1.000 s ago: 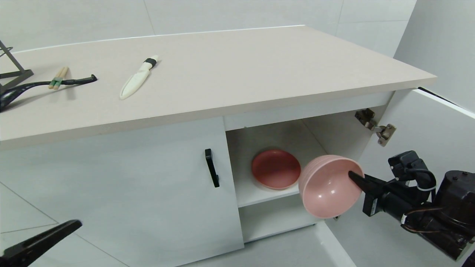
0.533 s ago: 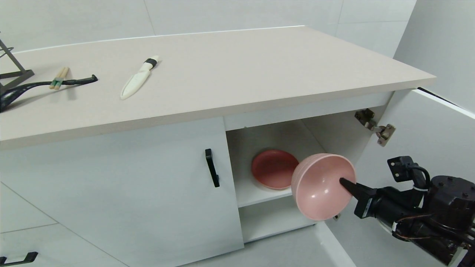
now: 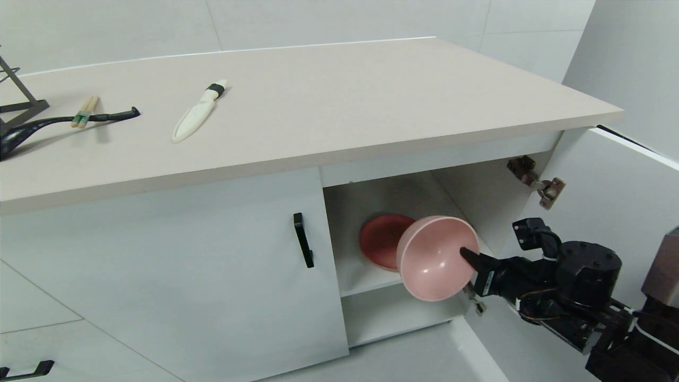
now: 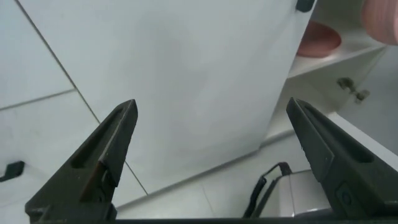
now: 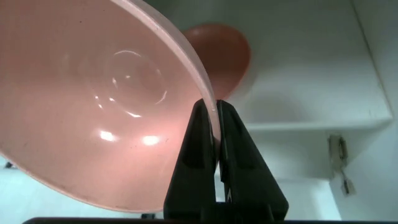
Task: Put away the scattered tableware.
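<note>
Since the shelf (image 3: 360, 278) opening looks tight, the right claw (image 3: 466, 253) pinches the tilted pink bowl (image 3: 429, 262) by its rim at four o'clock from the red plate (image 3: 379, 239), while the left claw (image 4: 211, 124) gapes wide.

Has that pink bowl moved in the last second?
Yes. The pink bowl has moved left toward the cabinet shelf, now covering part of the red plate.

The open cabinet compartment (image 3: 461, 191) is partly blocked: the pink bowl (image 3: 432, 262) hangs before its mouth, and the red plate (image 3: 379, 241) occupies the shelf (image 3: 360, 281) behind. Below the shelf, the space lies free.
</note>
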